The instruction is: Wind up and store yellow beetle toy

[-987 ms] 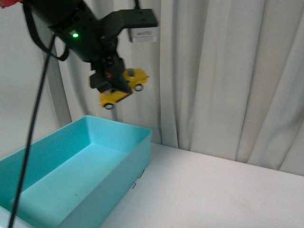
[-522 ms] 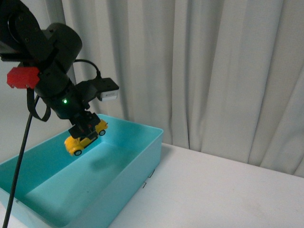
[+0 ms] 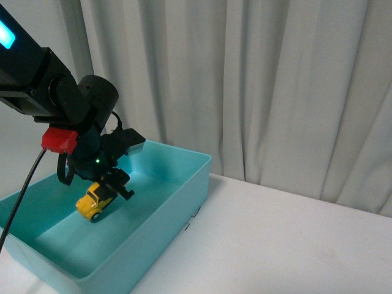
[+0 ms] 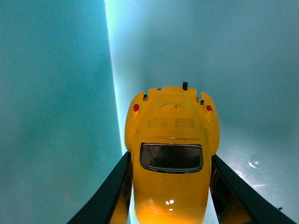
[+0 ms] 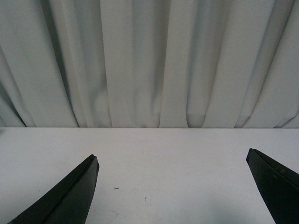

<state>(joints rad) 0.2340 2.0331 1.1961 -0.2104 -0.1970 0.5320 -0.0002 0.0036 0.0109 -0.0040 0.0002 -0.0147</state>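
Note:
The yellow beetle toy hangs tilted, nose down, inside the turquoise bin, just above its floor. My left gripper is shut on the toy's sides. In the left wrist view the toy fills the middle, its dark window and small red lamps showing, with a black finger against each side and the bin's floor beyond. My right gripper stands wide open above the white table with nothing between its fingers; it is out of the front view.
The bin takes up the table's left part in the front view, its right wall near the middle. White table stretches to the right of it. Grey curtains hang close behind. A black cable runs down from the left arm.
The left arm has come down with the toy, from high above the bin into it, close to the floor. The camera view has shifted as well.

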